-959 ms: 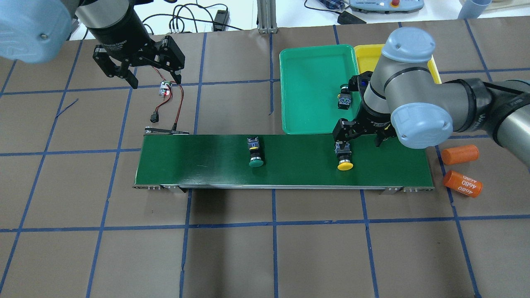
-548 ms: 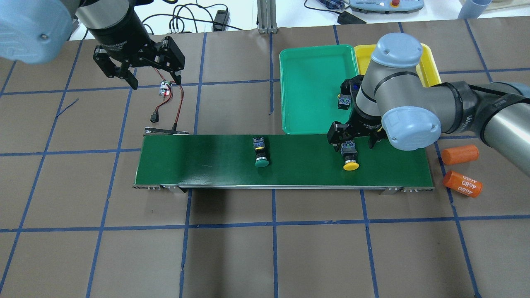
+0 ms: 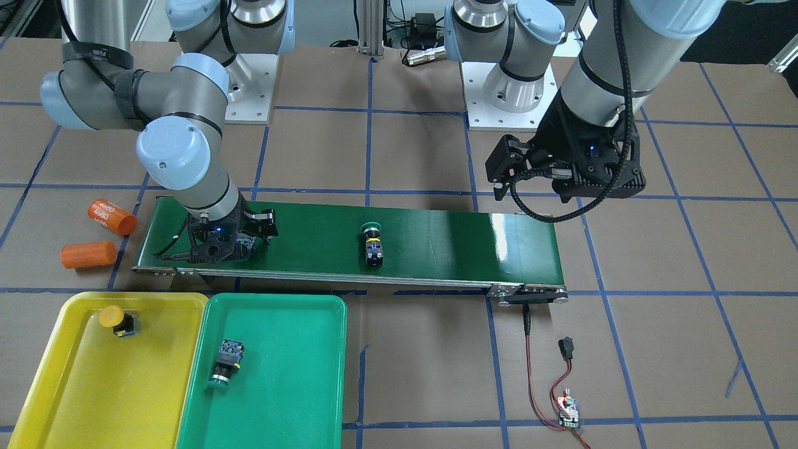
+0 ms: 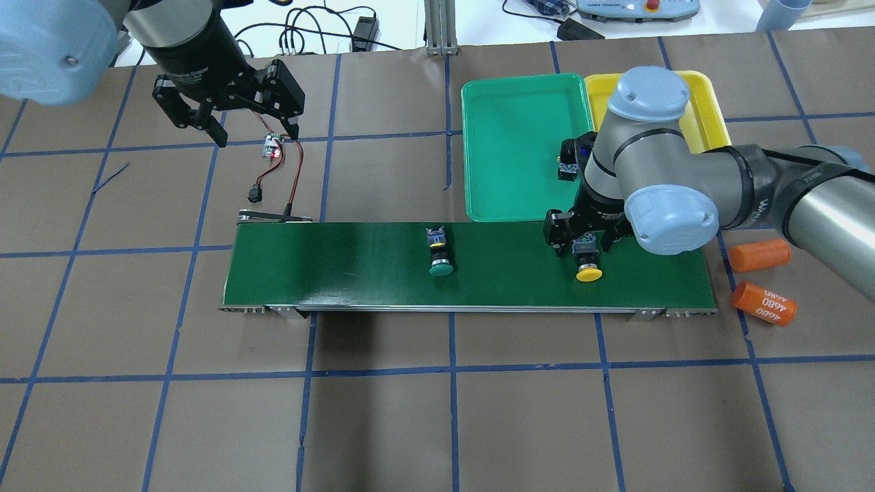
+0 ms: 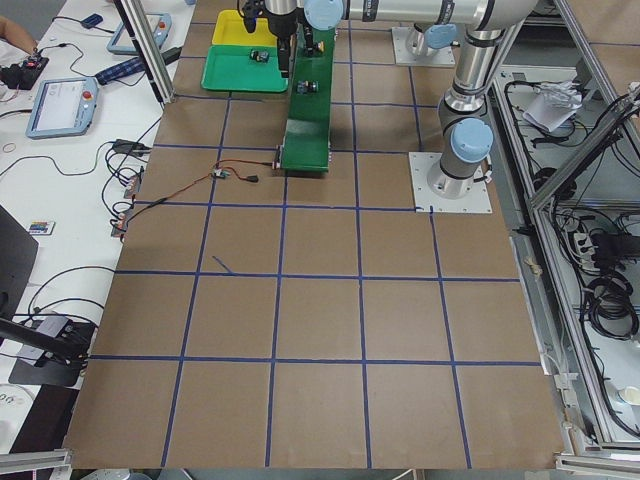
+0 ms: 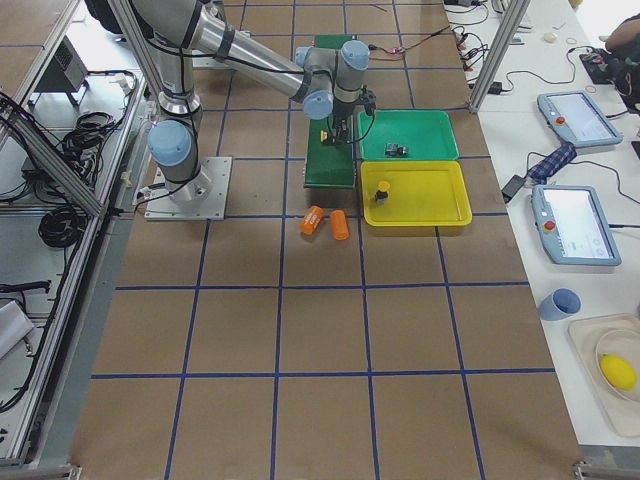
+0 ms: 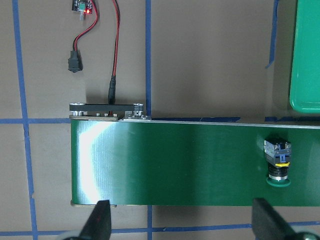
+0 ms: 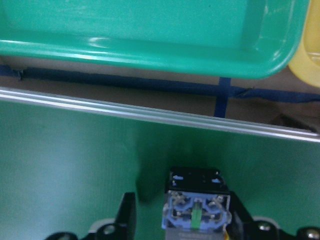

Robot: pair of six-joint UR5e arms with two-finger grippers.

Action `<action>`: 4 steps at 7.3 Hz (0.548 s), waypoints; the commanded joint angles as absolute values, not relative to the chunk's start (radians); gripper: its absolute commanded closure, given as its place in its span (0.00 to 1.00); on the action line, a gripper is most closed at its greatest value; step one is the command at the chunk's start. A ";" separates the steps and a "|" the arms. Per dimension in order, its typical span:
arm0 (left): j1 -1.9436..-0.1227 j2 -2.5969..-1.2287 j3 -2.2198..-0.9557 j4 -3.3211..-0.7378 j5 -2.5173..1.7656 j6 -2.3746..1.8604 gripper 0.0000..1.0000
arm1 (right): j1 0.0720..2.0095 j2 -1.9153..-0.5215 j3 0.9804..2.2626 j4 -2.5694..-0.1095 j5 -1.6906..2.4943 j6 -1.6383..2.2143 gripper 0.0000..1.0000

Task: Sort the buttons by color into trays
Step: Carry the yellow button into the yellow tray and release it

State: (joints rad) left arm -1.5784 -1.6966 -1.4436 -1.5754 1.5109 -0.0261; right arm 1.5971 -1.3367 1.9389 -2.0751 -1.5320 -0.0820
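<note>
A yellow button (image 4: 588,263) lies on the conveyor belt (image 4: 342,266), cap toward the near edge. My right gripper (image 4: 583,240) is low over it and open, a finger on each side of its body (image 8: 197,210). A green button (image 4: 439,253) lies mid-belt. The green tray (image 3: 287,386) holds another green button (image 3: 227,362), and the yellow tray (image 3: 81,393) holds another yellow button (image 3: 115,319). My left gripper (image 4: 256,130) hangs open and empty high above the belt's left part.
Two orange cylinders (image 4: 759,254) (image 4: 764,303) lie off the belt's right end. A small circuit board (image 4: 273,147) with red and black wires lies past the belt's far edge and runs to the belt's left end. Brown paper with blue tape lines covers the table.
Both buttons on the belt have drifted right in the overhead view. My right gripper has followed the yellow one and now straddles it. The left arm has not moved.
</note>
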 commanded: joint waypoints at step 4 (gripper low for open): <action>-1.575 -1.698 -1.445 -1.574 1.509 -0.022 0.00 | 1.553 -1.254 1.751 -2.083 -1.608 -0.106 0.65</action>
State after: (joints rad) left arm -1.5776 -1.6968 -1.4429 -1.5741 1.5106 -0.0249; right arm 1.5766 -1.3123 1.8408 -2.0844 -1.5981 -0.1025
